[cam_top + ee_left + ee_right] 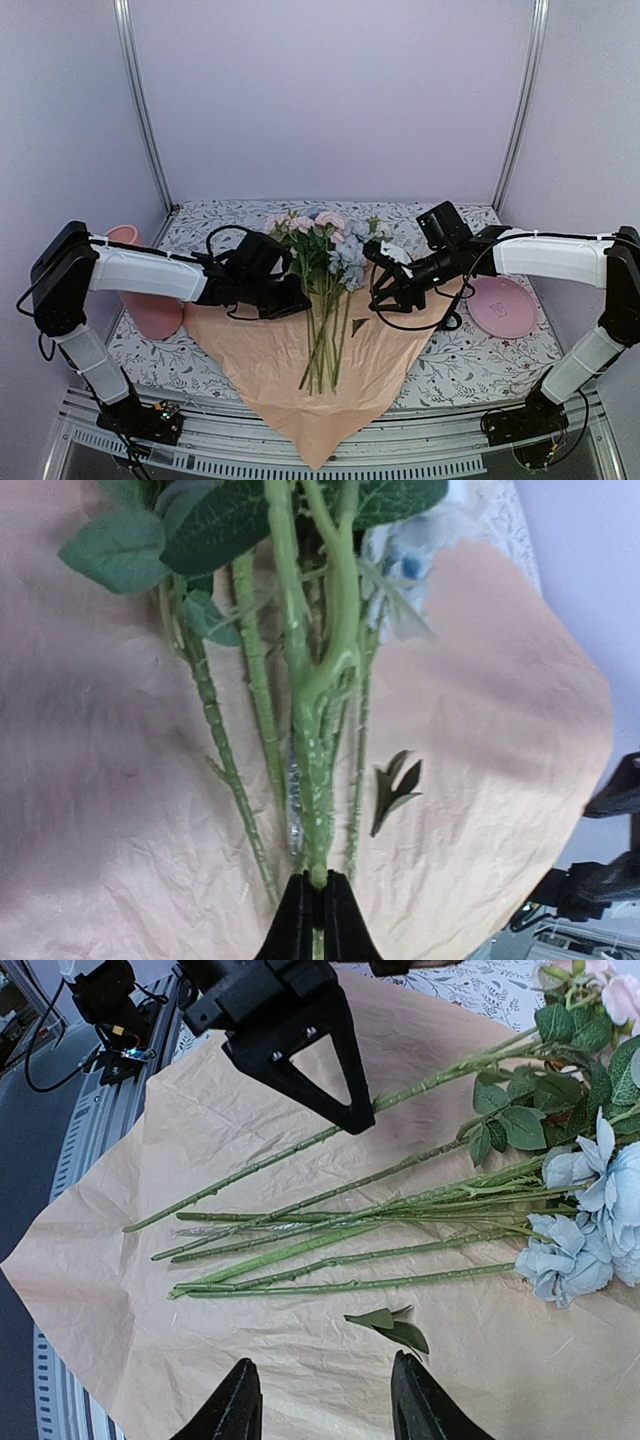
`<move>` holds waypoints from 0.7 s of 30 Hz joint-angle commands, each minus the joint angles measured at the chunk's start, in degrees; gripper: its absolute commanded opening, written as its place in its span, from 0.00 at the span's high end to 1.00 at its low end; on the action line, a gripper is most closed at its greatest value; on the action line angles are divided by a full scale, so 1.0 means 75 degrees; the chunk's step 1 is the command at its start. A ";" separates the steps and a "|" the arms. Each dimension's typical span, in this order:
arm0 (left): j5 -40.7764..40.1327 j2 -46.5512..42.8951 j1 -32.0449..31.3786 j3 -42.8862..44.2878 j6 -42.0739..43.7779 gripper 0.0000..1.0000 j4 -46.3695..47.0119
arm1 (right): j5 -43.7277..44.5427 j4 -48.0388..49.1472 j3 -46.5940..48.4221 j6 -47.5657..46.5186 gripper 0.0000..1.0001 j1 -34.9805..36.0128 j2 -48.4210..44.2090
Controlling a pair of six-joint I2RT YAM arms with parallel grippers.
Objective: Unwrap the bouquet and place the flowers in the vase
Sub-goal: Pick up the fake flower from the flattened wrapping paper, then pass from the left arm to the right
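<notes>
The bouquet's wrap lies unfolded as a peach-orange paper sheet (262, 365) (150, 1290). The flowers (328, 245), pink, blue and cream, lie on it with their stems (330, 1230) fanned toward the near edge. My left gripper (318, 882) is shut on one green stem (312, 730) and sits at the left side of the bunch (303, 303). The right gripper (322, 1372) stands open well above the paper, beside the stems, with nothing between its fingers. The pink vase (155, 315) stands at the far left, partly hidden behind my left arm.
A flat pink plate (500, 306) lies at the right, below the right arm. A loose dark leaf (390, 1326) rests on the paper just ahead of the right fingers. The floral tablecloth (470, 365) shows around the sheet.
</notes>
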 commanded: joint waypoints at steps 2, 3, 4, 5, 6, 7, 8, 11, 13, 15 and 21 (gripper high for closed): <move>-0.0029 -0.0967 0.0070 -0.0525 -0.0164 1.00 0.1483 | -0.0364 0.0079 0.0166 0.0476 0.49 -0.0041 0.0053; 0.0024 -0.1046 0.0053 -0.0595 -0.0067 1.00 0.1852 | -0.0535 0.0073 0.0231 0.0611 0.46 -0.0086 0.0069; 0.0046 -0.1112 0.0019 -0.0644 0.0040 1.00 0.2198 | -0.0754 0.0072 0.0307 0.0880 0.41 -0.0126 0.0099; 0.0056 -0.1145 -0.0011 -0.0679 0.0217 1.00 0.2581 | -0.1038 0.0072 0.0404 0.1094 0.39 -0.0174 0.0146; 0.0015 -0.1167 -0.0061 -0.0697 0.0358 1.00 0.3073 | -0.1335 0.0072 0.0539 0.1231 0.36 -0.0211 0.0214; -0.0082 -0.1180 -0.0116 -0.0711 0.0487 1.00 0.3429 | -0.1652 0.0066 0.0688 0.1470 0.34 -0.0226 0.0319; -0.0194 -0.1186 -0.0187 -0.0737 0.0643 1.00 0.3861 | -0.2035 0.0030 0.0849 0.1609 0.31 -0.0229 0.0452; -0.0424 -0.1125 -0.0420 -0.0729 0.1168 1.00 0.5015 | -0.2992 0.0032 0.1257 0.2164 0.27 -0.0229 0.1067; -0.0451 -0.1055 -0.0514 -0.0598 0.1466 1.00 0.5434 | -0.3472 0.0020 0.1480 0.2491 0.26 -0.0229 0.1499; -0.0524 -0.1019 -0.0612 -0.0479 0.1677 1.00 0.5683 | -0.3782 0.0026 0.1627 0.2704 0.24 -0.0229 0.1808; -0.0423 -0.0890 -0.0750 -0.0388 0.1838 1.00 0.6195 | -0.4496 0.0466 0.1512 0.2884 0.29 -0.0218 0.2034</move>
